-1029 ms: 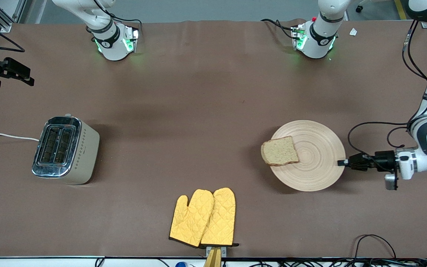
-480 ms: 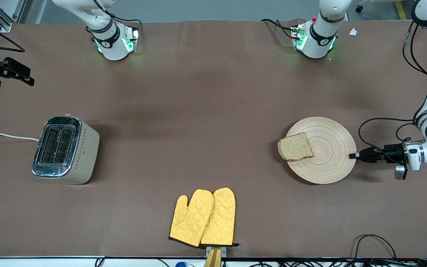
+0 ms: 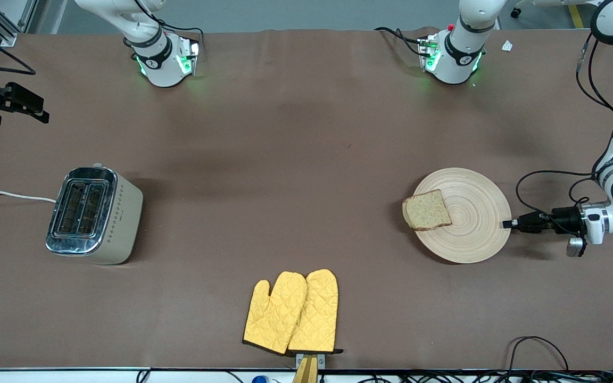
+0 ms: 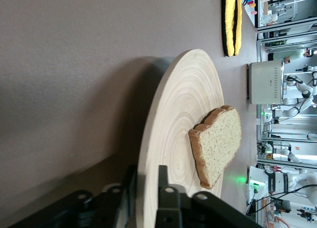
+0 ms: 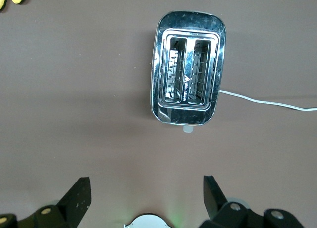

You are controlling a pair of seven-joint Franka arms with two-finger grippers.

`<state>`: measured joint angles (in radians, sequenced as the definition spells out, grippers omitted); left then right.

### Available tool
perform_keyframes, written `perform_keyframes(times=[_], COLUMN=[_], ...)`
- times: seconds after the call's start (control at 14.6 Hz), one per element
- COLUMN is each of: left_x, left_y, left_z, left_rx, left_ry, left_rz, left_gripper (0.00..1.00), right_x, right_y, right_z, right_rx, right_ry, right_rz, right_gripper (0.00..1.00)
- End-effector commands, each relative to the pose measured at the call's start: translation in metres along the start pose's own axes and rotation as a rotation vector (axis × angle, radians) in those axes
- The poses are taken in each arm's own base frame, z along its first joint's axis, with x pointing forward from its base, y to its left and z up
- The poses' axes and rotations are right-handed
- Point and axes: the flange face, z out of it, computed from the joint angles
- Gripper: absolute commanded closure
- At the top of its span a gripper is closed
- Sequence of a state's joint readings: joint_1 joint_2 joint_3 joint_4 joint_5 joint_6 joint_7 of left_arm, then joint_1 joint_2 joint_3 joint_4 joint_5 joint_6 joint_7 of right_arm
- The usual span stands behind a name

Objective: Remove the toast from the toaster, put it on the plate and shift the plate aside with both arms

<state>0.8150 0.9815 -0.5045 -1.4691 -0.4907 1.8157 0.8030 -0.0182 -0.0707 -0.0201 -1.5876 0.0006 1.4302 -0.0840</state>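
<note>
The round beige wooden plate point(image 3: 471, 229) lies toward the left arm's end of the table. The brown toast point(image 3: 426, 210) rests on the part of it that faces the toaster, overhanging the rim a little. My left gripper point(image 3: 506, 224) reaches in level at the plate's rim on the left arm's side. In the left wrist view the gripper point(image 4: 146, 171) is starting to open at the plate point(image 4: 173, 109), one finger above the rim and one below, with the toast point(image 4: 218, 144) farther along. My right gripper point(image 3: 40, 109) waits high over the right arm's end; it point(image 5: 146, 186) stands open and holds nothing.
A chrome two-slot toaster point(image 3: 93, 215) stands toward the right arm's end, its white cord point(image 3: 8, 196) trailing off the table. The right wrist view looks straight down on it point(image 5: 188, 79). A pair of yellow oven mitts point(image 3: 291, 313) lies near the front edge.
My left gripper has drawn the plate with the toast toward the left arm's end of the table and lowered it. In the last half second it moved a little. The right arm is still.
</note>
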Motion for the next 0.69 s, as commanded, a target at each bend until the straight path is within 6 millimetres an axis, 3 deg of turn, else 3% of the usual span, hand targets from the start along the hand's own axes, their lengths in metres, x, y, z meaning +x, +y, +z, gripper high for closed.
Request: perform_keyframes(times=[0.0, 0.14, 0.27, 0.34, 0.62], left_x=[0.013, 0.03, 0.054, 0.066, 0.096], left_y=[0.019, 0.054, 0.109, 0.139, 0.294], left_z=[-0.03, -0.048, -0.067, -0.065, -0.054], left_rx=[0.087, 0.176, 0.299, 0.356, 0.594], left_ry=[-0.038, -0.106, -0.152, -0.176, -0.194], left_rz=[0.011, 0.016, 0.037, 0.055, 0.106], left_gripper=[0.0, 0.0, 0.0, 0.0, 0.0], right_x=[0.0, 0.0, -0.001, -0.001, -0.001], right_y=[-0.001, -0.001, 0.0, 0.0, 0.006], right_z=[-0.004, -0.004, -0.004, -0.004, -0.006], right_rx=[0.012, 0.012, 0.01, 0.01, -0.006], right_ry=[0.002, 0.002, 0.002, 0.002, 0.006], right_rz=[0.015, 0.015, 0.016, 0.015, 0.024], right_gripper=[0.0, 0.0, 0.0, 0.0, 0.0])
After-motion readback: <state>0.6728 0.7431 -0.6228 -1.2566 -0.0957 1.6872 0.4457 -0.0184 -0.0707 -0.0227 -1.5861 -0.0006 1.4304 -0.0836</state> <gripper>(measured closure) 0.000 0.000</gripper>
